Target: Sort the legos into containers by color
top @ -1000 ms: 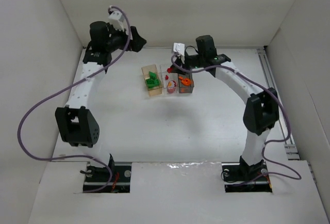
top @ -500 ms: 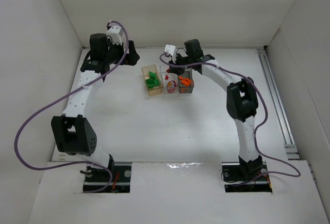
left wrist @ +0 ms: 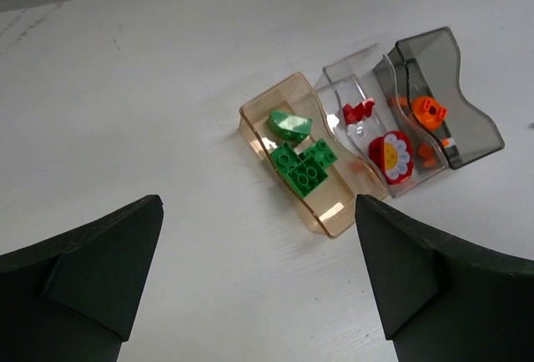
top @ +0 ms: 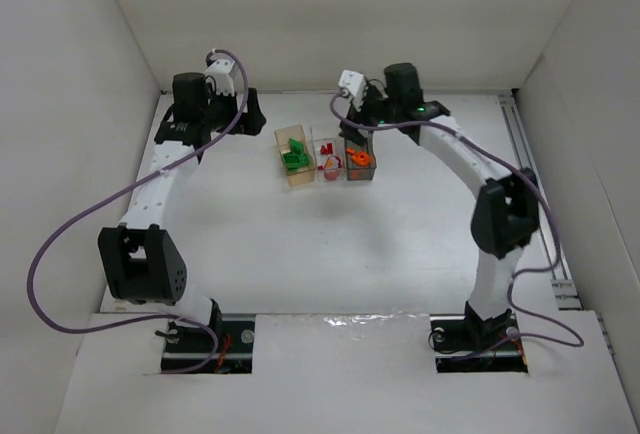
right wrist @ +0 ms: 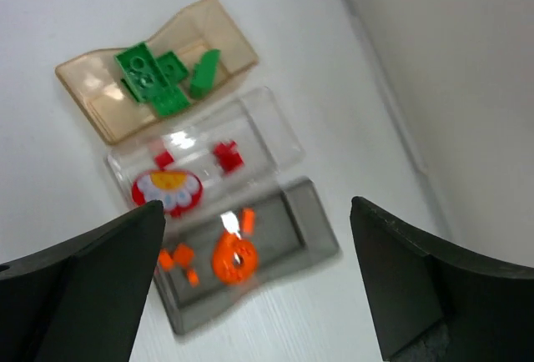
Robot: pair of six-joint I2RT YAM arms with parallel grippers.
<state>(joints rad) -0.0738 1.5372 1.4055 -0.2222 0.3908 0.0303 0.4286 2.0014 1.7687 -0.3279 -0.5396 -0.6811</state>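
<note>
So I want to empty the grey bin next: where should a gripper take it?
Probably by a short end wall of the grey bin, from above, one finger inside, one outside: the top is open, and the clear bin sits against one long side.

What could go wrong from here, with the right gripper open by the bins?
1. The right gripper hangs open near the grey bin. On the way out, a finger could clip its rim and knock it into the clear bin.
2. The flower piece in that clear bin is red, white and yellow, so a colour check might flag it.
</note>
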